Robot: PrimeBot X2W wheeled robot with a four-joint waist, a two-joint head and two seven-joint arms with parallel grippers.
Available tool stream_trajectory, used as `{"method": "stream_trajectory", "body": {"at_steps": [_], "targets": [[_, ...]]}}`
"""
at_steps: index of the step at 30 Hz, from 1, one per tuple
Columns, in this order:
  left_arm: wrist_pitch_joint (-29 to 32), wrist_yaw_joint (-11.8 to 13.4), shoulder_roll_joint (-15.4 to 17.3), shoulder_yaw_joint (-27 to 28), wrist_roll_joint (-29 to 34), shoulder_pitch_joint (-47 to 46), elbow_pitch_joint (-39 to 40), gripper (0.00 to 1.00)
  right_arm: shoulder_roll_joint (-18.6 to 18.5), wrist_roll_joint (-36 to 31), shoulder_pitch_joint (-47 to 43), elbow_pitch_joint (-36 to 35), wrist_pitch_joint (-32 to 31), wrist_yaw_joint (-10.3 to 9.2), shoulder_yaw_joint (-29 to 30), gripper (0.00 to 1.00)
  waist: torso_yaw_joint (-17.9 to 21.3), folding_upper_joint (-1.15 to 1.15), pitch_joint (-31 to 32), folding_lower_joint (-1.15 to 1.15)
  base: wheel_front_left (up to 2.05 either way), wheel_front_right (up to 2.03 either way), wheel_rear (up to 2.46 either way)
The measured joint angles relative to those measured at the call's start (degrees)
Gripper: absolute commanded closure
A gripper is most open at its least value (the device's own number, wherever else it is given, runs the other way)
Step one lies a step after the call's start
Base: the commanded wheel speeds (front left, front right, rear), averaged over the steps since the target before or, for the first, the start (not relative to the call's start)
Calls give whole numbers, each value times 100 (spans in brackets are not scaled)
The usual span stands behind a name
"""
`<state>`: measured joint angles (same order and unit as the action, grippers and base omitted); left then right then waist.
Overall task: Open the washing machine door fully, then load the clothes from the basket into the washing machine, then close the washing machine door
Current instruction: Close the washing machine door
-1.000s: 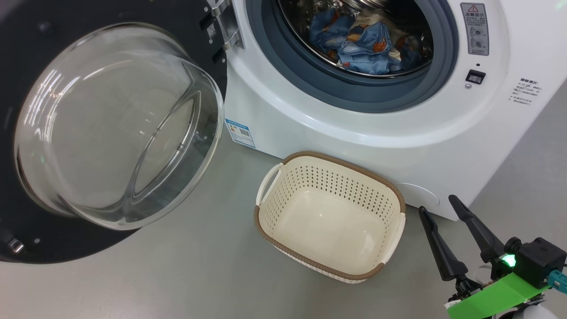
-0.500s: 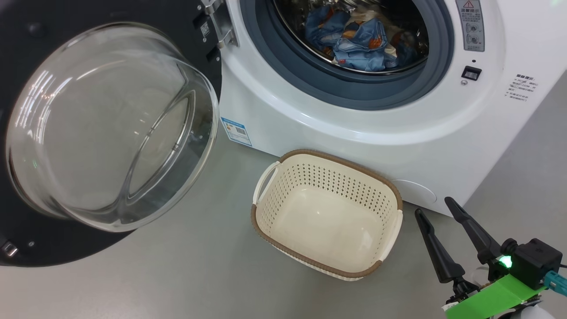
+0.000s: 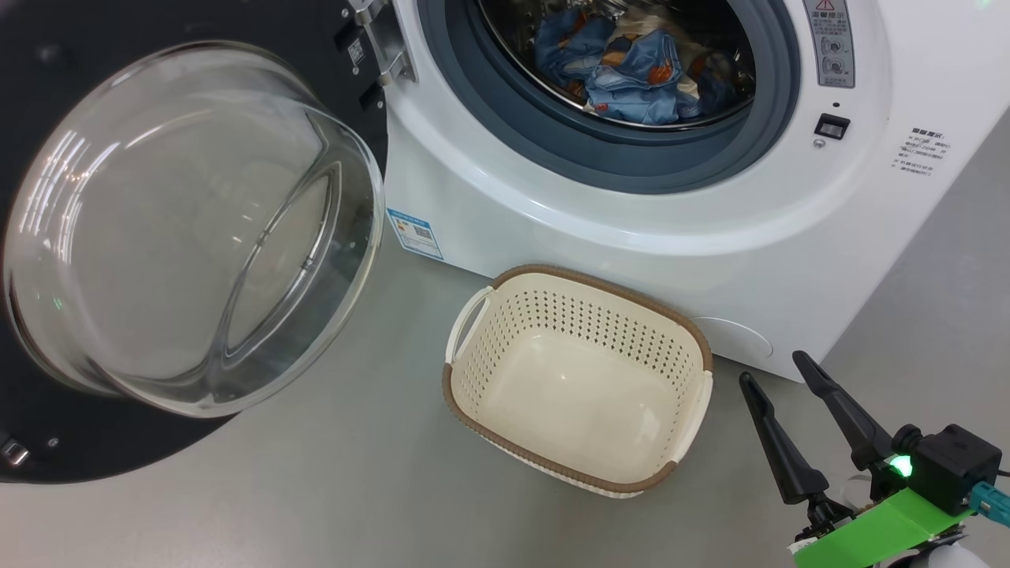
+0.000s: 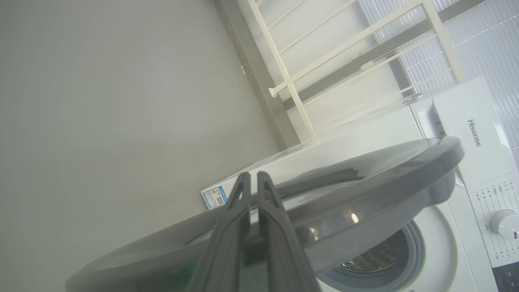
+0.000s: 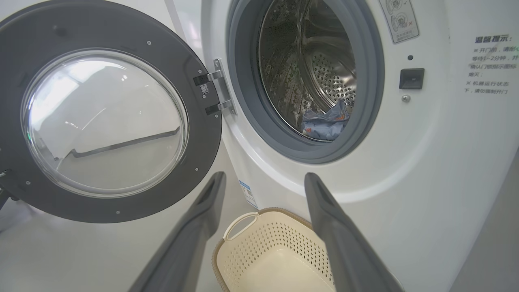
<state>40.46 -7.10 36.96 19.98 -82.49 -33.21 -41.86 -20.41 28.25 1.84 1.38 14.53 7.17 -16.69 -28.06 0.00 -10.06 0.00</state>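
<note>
Gaping washing machine door (image 3: 189, 229), clothes (image 3: 631, 71) inside drum (image 5: 316, 69)

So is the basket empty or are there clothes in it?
Empty: the basket shows only its bare cream floor, and the clothes lie in the washing machine drum.

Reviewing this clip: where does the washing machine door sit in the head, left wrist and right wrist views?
Head view: washing machine door at the left, wide open.
Left wrist view: door seen edge-on, slanting across the lower middle.
Right wrist view: door at the upper left, open, hinged beside the drum opening.
Shared landmark: the blue label on the washing machine lower front.
</note>
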Motion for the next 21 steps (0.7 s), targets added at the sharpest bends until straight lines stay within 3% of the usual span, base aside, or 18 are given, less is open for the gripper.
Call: {"method": "stream_trajectory", "body": {"at_steps": [21], "targets": [[758, 0, -29, -162, -324, 405, 771, 100, 1, 0, -1, 8, 0, 0, 34, 0, -56, 0, 88, 0, 0, 0, 0]]}}
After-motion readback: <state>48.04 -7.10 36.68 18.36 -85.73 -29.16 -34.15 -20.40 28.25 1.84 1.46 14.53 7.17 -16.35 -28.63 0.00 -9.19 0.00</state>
